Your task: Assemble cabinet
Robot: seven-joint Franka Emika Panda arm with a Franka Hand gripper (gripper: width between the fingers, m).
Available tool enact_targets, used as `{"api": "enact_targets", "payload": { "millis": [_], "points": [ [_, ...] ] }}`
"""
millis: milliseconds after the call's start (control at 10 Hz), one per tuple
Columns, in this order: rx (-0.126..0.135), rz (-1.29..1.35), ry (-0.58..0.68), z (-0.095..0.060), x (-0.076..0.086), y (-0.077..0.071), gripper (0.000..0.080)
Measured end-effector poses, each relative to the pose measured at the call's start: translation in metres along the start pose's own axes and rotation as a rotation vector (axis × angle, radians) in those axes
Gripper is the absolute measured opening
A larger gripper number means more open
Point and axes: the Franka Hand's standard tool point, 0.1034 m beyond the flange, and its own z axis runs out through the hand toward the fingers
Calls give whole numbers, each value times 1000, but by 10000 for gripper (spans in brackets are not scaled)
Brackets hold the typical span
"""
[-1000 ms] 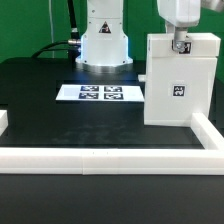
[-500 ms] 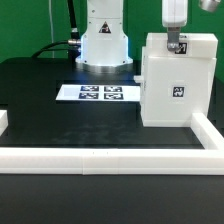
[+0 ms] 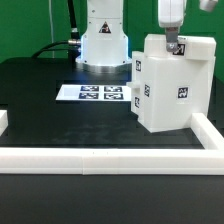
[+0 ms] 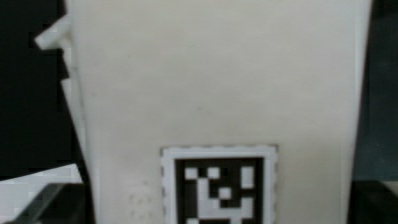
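The cabinet (image 3: 165,90), a tall white box, stands on the black table at the exterior view's right. It is turned so that two faces show, each with a square tag. My gripper (image 3: 176,46) comes down from above onto the cabinet's top edge. Its fingers are too small and too hidden there to show whether they press the wall. In the wrist view the cabinet (image 4: 214,90) fills nearly the whole picture as a plain white face with one tag (image 4: 222,185). Two dark fingertips show there, at the bottom corners.
The marker board (image 3: 100,94) lies flat at the middle of the table, left of the cabinet. A low white border rail (image 3: 100,156) runs along the front and turns up the right side close in front of the cabinet. The arm's white base (image 3: 103,40) stands at the back.
The cabinet has turned about its upright axis: one tagged face pointed at the camera before, now a corner does and a second tagged side shows. The gripper stayed at its top.
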Motion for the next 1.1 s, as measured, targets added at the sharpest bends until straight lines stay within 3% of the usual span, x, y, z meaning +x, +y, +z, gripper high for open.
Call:
{"api": "enact_targets", "payload": {
  "millis": [300,800,1100],
  "points": [
    [4,-62,-3,-2,-1,-1,797],
    [59,-41,-67,-34,-17,-7,797],
    [54,-108,-62,-32,-16,-6,797]
  ]
}}
